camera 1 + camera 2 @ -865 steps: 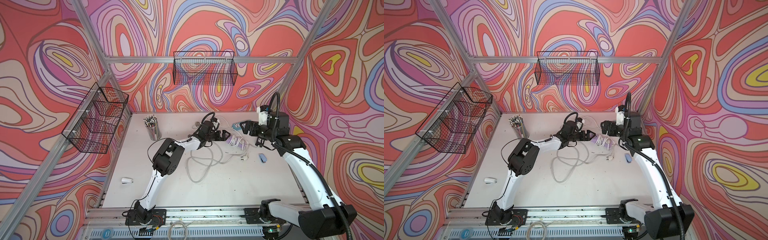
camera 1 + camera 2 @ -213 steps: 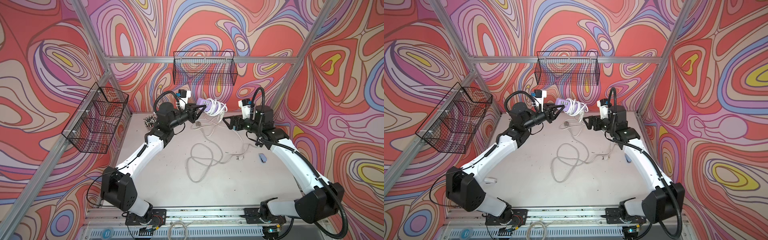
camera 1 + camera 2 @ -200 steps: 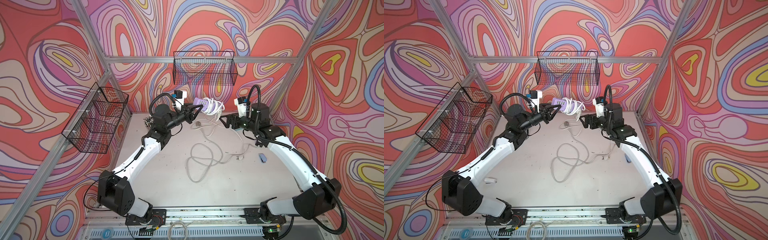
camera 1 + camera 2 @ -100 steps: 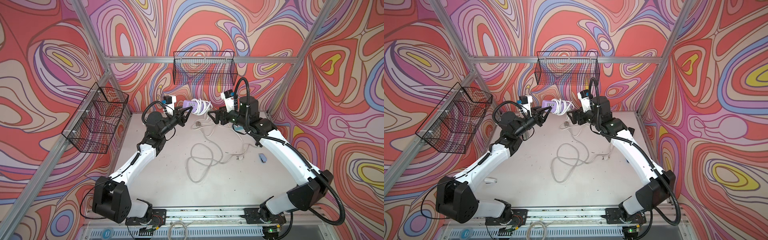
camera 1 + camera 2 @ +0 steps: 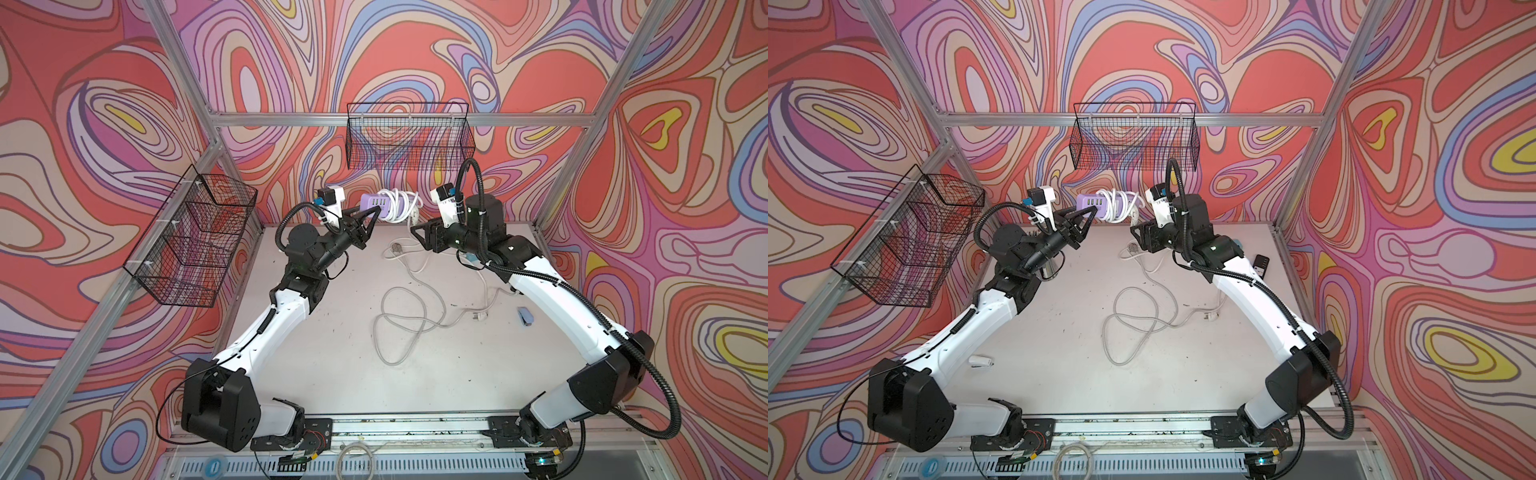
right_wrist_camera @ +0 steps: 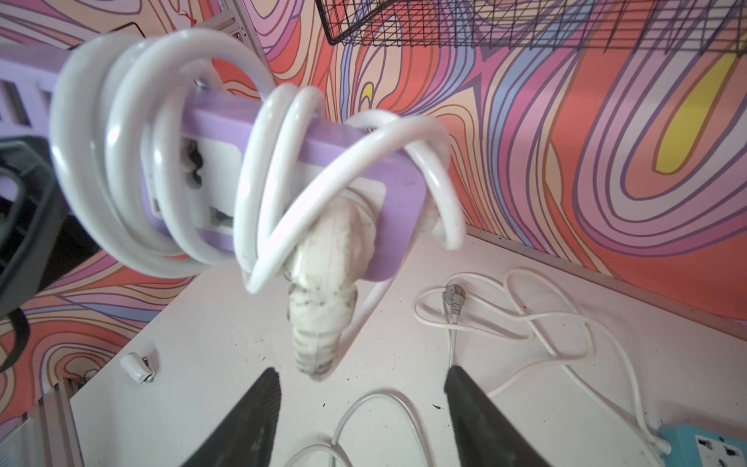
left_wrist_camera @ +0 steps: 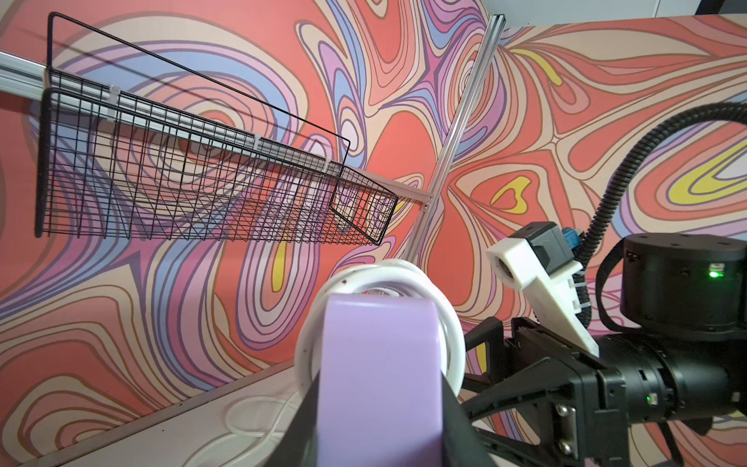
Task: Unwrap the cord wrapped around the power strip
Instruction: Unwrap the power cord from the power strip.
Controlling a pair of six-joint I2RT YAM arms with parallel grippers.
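Bimanual workcell, shown in both top views and both wrist views. The left end effector (image 5: 371,214) is closed on one end of the lilac power strip (image 5: 376,202), holding it roughly level in the air above the rear of the table (image 5: 332,353) and below the wire basket (image 5: 409,137) on the back wall. The white cord (image 5: 400,203) is wound in several loose turns around the strip's body; the right wrist view shows these coils (image 6: 133,161) and a soiled white plug (image 6: 323,307) pointing down from the strip's socket face. The right end effector (image 6: 361,374) faces the strip's free end with its jaws apart and nothing between them; the plug hangs just ahead of the gap, not touching either finger. A separate thin cable (image 5: 399,320) lies in loose loops on the table beneath.
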